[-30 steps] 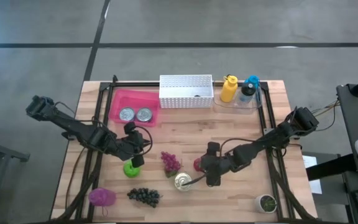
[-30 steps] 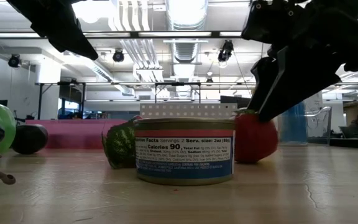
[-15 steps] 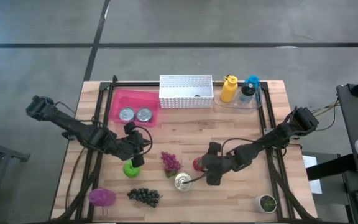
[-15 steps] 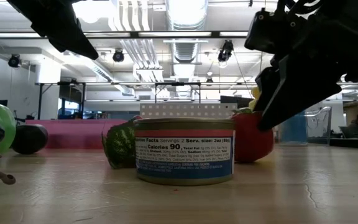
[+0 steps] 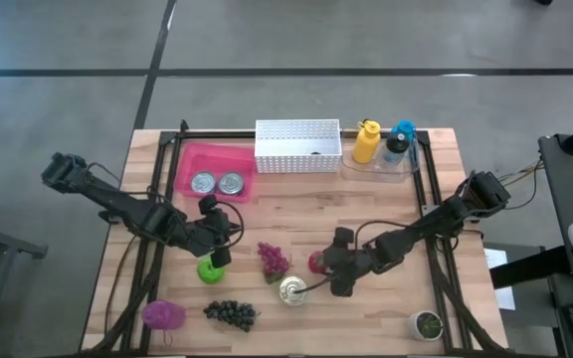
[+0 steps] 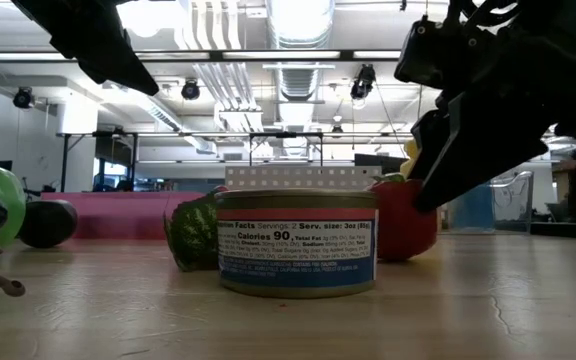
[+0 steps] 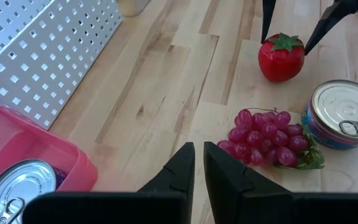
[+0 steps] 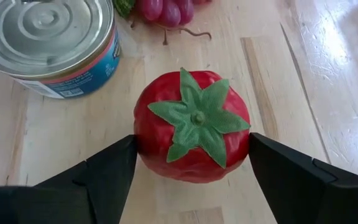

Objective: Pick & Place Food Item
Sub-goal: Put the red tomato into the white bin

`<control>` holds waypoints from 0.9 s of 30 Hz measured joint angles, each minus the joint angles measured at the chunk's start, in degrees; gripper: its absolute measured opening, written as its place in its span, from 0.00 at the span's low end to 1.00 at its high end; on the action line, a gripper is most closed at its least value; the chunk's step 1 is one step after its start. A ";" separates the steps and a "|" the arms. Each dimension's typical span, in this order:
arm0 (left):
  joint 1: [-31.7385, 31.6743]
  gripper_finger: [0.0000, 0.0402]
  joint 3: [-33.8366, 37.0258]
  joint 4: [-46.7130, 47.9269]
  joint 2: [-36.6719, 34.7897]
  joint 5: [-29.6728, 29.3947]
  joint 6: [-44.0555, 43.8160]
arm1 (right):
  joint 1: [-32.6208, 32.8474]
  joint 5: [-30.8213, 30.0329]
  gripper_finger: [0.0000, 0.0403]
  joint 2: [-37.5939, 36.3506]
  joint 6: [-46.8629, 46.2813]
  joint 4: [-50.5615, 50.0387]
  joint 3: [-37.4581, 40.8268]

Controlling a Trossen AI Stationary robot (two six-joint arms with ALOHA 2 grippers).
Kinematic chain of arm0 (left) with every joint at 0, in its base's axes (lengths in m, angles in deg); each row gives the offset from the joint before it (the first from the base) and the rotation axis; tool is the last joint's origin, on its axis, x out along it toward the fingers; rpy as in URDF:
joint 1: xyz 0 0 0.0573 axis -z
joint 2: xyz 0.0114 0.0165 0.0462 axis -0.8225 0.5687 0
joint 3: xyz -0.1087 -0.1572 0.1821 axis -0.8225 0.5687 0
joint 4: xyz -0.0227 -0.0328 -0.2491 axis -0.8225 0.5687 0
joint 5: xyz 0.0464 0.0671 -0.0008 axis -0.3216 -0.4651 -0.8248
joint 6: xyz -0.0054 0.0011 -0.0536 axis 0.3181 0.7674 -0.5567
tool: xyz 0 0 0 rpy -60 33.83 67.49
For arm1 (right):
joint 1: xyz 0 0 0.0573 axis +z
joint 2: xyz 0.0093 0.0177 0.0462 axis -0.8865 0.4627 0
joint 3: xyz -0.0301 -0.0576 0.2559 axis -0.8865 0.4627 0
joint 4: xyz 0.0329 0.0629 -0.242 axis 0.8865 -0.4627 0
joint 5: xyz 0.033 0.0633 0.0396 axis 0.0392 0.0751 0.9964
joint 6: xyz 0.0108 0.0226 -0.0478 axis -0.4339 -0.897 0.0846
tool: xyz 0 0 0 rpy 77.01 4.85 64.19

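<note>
A red tomato (image 8: 191, 124) with a green leafy top stands on its base on the wooden table, right of the middle (image 5: 317, 262). My right gripper (image 8: 191, 163) is open around it, one finger on each side. A tin can (image 5: 292, 289) stands just nearer and to the left, with red grapes (image 5: 273, 259) beside it. My left gripper (image 7: 197, 168) is shut and empty. It hovers over the table's left half, just beyond a green fruit (image 5: 210, 268). My right gripper comes slanting down from the table's right, with one finger (image 8: 114, 168) by each of the tomato's sides (image 8: 143, 140). I cannot tell whether the fingers touch it. The tomato stands upright on the table.
At the far edge stand a pink bin (image 5: 199, 157) holding two cans, a white perforated basket (image 5: 297, 145), a yellow bottle (image 5: 366, 141) and a blue one (image 5: 399, 142). Dark grapes (image 5: 230, 313), a purple object (image 5: 163, 315) and a small pot (image 5: 427, 324) lie near the front edge.
My right gripper has sunk a little around the tomato; in the low view its finger now covers more of the tomato's right side. The tomato and the can have stayed where they were.
</note>
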 joint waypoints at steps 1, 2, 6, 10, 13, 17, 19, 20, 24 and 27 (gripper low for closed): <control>0.01 0.10 0.00 0.00 -0.01 0.00 0.00 | 0.01 -0.73 0.74 0.23 -0.02 0.16 0.04; 0.00 0.10 0.00 0.00 -0.02 0.00 0.00 | 0.03 -1.30 0.75 0.60 -0.08 0.30 0.16; 0.01 0.10 0.00 -0.03 -0.02 0.00 0.00 | -0.21 -1.03 0.76 2.72 -0.17 0.52 0.44; 0.00 0.10 0.00 -0.04 -0.01 0.00 0.00 | -0.21 -0.94 0.75 2.84 -0.17 0.85 0.40; 0.02 0.10 0.00 -0.04 0.01 0.00 0.00 | -0.21 -0.88 0.74 2.78 -0.16 0.66 0.42; 0.00 0.10 0.00 -0.03 0.01 0.00 0.00 | -0.21 -0.90 0.72 2.67 -0.02 0.80 0.22; 0.00 0.10 0.00 -0.03 0.01 0.00 0.00 | -0.21 -0.98 0.71 2.67 0.02 0.76 0.03; -0.01 0.10 0.00 -0.02 -0.02 0.00 0.00 | -0.21 -1.02 0.71 2.67 0.02 0.81 -0.06; 0.01 0.10 0.00 -0.02 0.01 0.00 0.00 | -0.21 -1.05 0.70 2.67 0.04 0.77 -0.55; 0.00 0.10 0.00 0.00 -0.01 0.00 0.00 | -0.21 -1.05 0.70 2.59 0.26 0.73 -1.10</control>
